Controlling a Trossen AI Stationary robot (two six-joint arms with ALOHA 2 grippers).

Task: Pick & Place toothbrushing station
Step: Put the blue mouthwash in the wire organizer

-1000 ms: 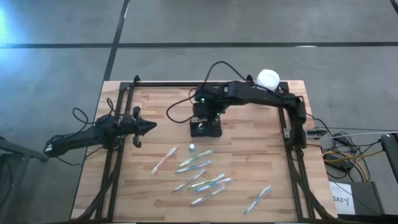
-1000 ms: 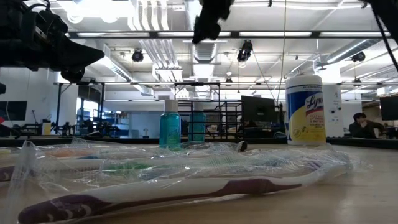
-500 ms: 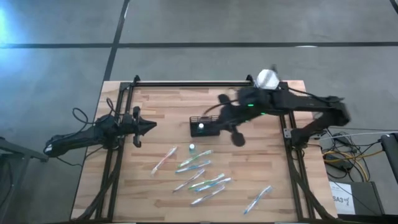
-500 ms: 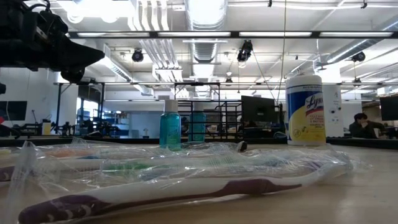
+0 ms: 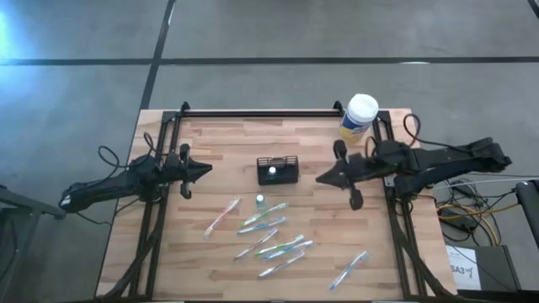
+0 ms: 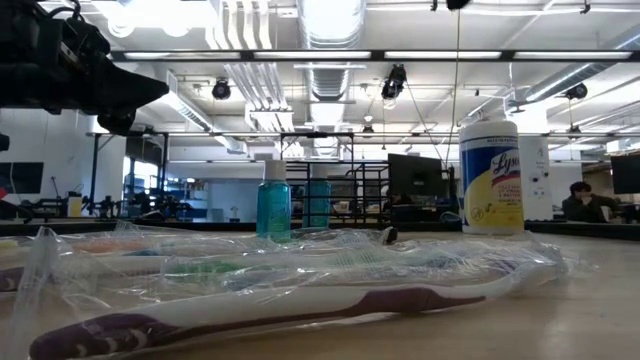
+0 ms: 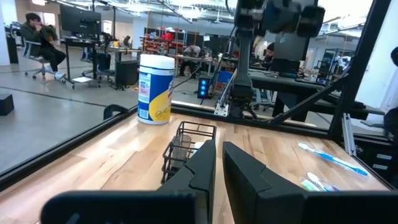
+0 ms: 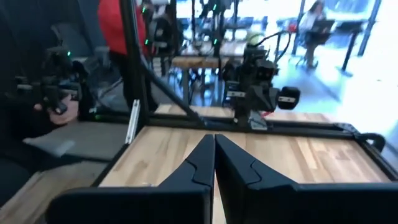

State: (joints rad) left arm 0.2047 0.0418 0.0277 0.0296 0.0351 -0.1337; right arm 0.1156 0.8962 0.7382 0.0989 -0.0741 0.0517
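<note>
High view. You have the toothbrushing station [image 5: 279, 169], a small black mesh caddy, standing upright near the middle of the wooden table [image 5: 227, 143], free of both arms. A small round pale item shows inside it; what it is cannot be told from above. The right gripper [image 5: 324, 178] sits just to the caddy's right, apart from it, its tip pointing toward the caddy. The left gripper [image 5: 205, 169] rests at the table's left edge, well apart from the caddy. A white-lidded canister [image 5: 360, 117] stands at the far right corner. Wrapped toothbrushes [image 5: 268, 234] lie scattered on the near half, with a small bottle [image 5: 260, 200] among them.

Low view. You see a wrapped toothbrush [image 6: 300, 305] close in front, a teal bottle [image 6: 273, 202] behind it, and the yellow-labelled canister [image 6: 491, 178] to the right. The caddy is not clearly made out here, possibly hidden behind the wrapping.

Left wrist view. Your left gripper [image 7: 218, 163] has its fingers nearly together, holding nothing. The caddy [image 7: 186, 150] stands ahead of it, the canister [image 7: 155, 88] beyond, a blue toothbrush [image 7: 331, 158] off to one side.

Right wrist view. Your right gripper [image 8: 214, 157] has its fingers pressed together and empty, over bare wood. The other arm [image 8: 257, 84] shows across the table.
</note>
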